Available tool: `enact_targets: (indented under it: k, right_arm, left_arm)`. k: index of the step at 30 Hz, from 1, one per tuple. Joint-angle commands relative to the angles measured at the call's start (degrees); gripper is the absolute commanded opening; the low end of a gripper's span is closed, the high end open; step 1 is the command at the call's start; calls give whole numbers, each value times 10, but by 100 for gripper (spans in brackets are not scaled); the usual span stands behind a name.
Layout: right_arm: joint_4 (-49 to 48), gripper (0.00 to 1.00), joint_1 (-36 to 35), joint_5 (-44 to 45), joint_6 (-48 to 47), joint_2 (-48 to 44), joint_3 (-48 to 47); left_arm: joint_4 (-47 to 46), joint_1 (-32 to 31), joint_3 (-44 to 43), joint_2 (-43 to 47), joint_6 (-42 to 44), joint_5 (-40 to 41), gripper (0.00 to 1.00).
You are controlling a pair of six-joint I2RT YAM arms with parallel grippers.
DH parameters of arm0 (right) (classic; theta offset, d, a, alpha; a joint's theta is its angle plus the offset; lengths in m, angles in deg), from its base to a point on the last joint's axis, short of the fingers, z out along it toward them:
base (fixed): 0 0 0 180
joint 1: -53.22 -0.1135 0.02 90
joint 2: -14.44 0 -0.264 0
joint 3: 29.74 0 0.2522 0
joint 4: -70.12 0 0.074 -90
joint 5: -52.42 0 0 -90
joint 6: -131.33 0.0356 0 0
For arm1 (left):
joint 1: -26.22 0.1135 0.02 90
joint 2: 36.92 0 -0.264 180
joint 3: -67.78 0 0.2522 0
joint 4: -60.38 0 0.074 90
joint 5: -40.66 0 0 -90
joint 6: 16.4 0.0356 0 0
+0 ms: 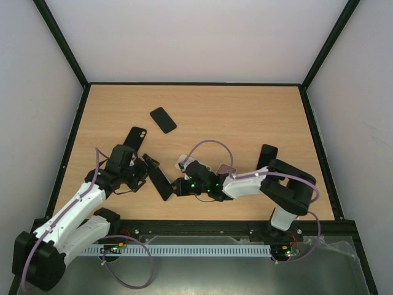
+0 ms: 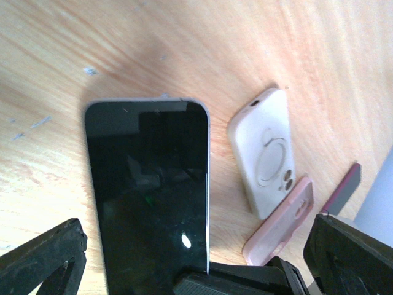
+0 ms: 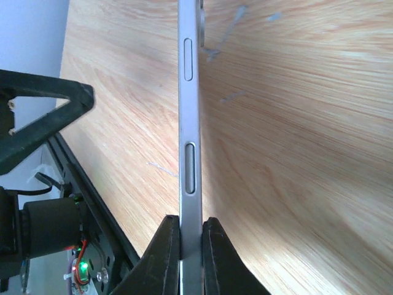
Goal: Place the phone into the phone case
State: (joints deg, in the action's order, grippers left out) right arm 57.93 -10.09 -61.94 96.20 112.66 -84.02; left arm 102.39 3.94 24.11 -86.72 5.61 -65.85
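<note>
1. Currently the right gripper (image 3: 189,228) has its two fingers pressed together on the thin edge of the phone (image 2: 147,190), pinching it at one end.
2. Side buttons of the phone face the right wrist camera; its dark screen faces the left wrist camera.
3. Left gripper (image 1: 140,176) stands spread wide, one finger on either side of the phone, clamping nothing.
4. White phone case (image 2: 264,160) and pink phone case (image 2: 282,221) lie on the wooden table (image 1: 245,117), just beside each other and near the phone.
5. Three other dark phones rest farther off.
</note>
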Motion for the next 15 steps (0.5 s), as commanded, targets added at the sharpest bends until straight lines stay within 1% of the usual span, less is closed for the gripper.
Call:
enact_targets:
  k: [1,6,9,11,15]
  right_arm:
    - [57,2,-2,97,16,-95,38]
    - [167,2,-2,203,55,-243,88]
    - [244,2,-2,271,99,-333,114]
    - [287,2,-2,304,124,-383,132]
    - [376,2,-2,365,166,-456,145]
  left_arm:
    - [-22,-2,2,31,36,10,99]
    - [-74,-3,34,35,84,-10,96]
    - [-124,-11,52,19,95,-41,92]
    - [-150,-27,54,-2,100,-43,90]
    - [-210,-80,53,-44,99,-40,90]
